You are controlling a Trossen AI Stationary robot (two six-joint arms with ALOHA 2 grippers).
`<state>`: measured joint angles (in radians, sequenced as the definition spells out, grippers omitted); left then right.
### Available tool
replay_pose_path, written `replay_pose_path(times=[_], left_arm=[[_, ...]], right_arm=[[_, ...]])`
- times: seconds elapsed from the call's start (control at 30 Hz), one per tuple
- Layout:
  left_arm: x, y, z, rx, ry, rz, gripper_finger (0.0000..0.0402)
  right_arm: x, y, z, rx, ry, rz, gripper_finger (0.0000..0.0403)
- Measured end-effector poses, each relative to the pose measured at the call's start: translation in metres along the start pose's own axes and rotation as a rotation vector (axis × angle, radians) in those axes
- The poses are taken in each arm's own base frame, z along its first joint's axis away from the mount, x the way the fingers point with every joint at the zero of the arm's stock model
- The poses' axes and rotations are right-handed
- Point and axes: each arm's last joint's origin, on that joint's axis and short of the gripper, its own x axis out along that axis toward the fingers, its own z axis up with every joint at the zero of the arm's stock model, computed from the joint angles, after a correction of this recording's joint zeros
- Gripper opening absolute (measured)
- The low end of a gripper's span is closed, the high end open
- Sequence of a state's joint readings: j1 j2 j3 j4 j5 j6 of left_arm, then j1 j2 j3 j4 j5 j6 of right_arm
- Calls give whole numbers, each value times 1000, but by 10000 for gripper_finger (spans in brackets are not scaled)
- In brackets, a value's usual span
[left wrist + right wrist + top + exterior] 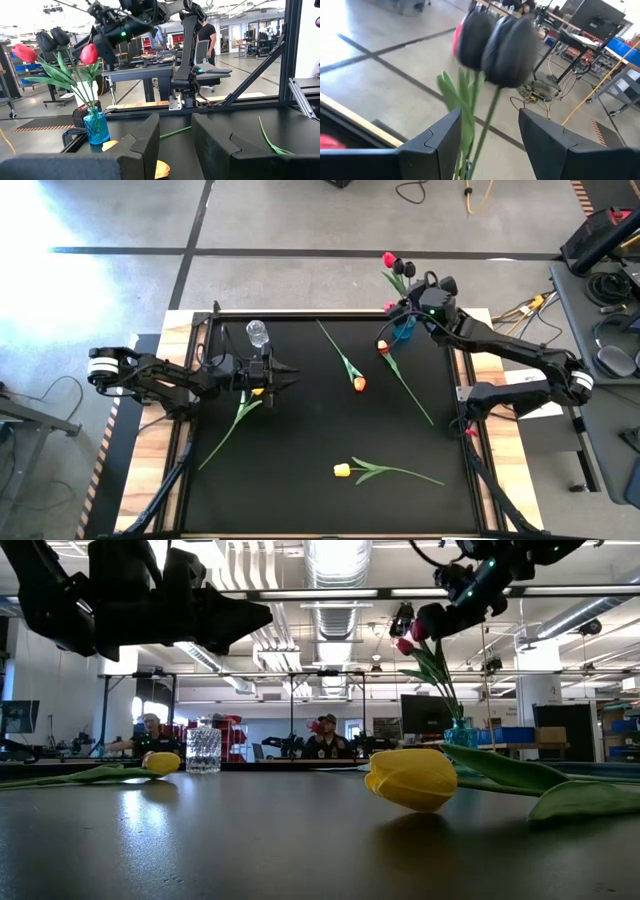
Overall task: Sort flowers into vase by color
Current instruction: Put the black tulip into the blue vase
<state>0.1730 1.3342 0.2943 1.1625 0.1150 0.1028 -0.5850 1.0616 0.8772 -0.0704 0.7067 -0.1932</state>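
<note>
R gripper (408, 308) sits above the blue vase (403, 330) at the table's far R corner, jaws apart, nothing clamped: in the R wrist view the fingers (437, 137) stand either side of the dark-headed stems w/ a clear gap on both sides. Blue vase (96, 128) already holds red and dark tulips (55, 47), heads up, leaning slightly. L gripper (278, 380) is at the L-centre of the mat, just beside the clear glass vase (258, 333), pointing toward the middle; jaws apart and empty per L wrist view, w/ a yellow/orange bloom showing low between the fingers (145, 142). A yellow tulip (243, 408) lies under/just behind the L gripper, stem running toward the near L corner. Other flowers on the mat: orange tulip (359, 383) near centre, orange/red tulip (383, 347) near the blue vase w/ stem running toward the R side, yellow tulip (343, 470) near the front edge. Clear vase looks empty. Step in hand, as judged: R arm at the release of a dark tulip into the blue vase; L arm held level, pointing past the yellow tulip. Next move calls for: R to lift straight up w/o snagging heads or tipping the vase; L to drop onto the stem, not the bloom, then grip and tilt upright for the clear vase.
</note>
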Motion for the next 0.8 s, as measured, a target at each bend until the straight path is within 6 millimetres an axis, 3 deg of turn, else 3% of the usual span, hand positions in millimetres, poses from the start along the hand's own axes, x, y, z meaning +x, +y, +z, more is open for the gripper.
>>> replay_pose_path(times=[0.33,0.57,0.8], left_arm=[[0,0,0,0,2,0,100],[0,0,0,0,3,0,100],[0,0,0,0,5,-1,100]], right_arm=[[-26,-25,8,53,-61,-11,187],[-37,-31,1,-9,-15,40,175],[-33,-25,-8,-42,19,69,107]])
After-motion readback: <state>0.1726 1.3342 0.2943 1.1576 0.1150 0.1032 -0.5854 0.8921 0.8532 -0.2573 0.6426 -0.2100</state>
